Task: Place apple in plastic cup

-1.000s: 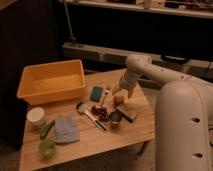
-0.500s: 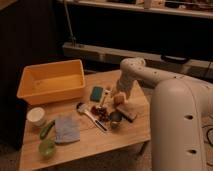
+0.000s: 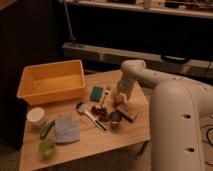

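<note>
The robot's big white arm (image 3: pixel 175 120) ran off the frame from 3 to 5 o'clock and hid that corner of the wooden table (image 3: pixel 85 145). Its gripper showed below the wrist and hung low at about 2 o'clock from the table's middle. The gripper was spread, not pinching, but I could not tell whether its tip touched the apple (image 3: pixel 119 99) or sat just above it. The apple was a small, round, yellow-tan blur on the table, well apart from the pale green plastic cup (image 3: pixel 47 148) near the table's 8 o'clock edge.
</note>
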`<action>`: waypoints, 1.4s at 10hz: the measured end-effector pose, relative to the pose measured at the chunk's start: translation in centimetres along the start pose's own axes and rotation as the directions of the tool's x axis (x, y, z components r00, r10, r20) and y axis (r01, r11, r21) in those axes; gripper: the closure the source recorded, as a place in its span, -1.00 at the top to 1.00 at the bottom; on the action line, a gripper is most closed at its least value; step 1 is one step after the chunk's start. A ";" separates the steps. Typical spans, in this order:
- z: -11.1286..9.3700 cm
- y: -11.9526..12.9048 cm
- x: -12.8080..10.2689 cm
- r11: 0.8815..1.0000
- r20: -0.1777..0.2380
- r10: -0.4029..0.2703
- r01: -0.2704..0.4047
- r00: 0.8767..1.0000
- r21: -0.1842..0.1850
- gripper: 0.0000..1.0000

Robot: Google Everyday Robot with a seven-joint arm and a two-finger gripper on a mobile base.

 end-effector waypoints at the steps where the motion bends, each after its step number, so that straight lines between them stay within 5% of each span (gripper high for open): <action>1: 0.2 0.0 0.1 1.000 -0.001 -0.003 0.003 1.000 0.001 0.30; 4: 1.0 0.1 0.3 1.000 -0.008 -0.023 0.023 1.000 0.014 0.12; 9: 1.7 0.2 0.8 0.998 -0.020 -0.046 0.047 0.999 0.051 -0.91; 11: 1.3 0.3 1.0 0.996 -0.006 -0.063 0.063 0.998 0.070 -1.00; 14: -2.4 3.0 1.5 0.989 0.029 -0.118 0.114 0.993 0.096 -1.00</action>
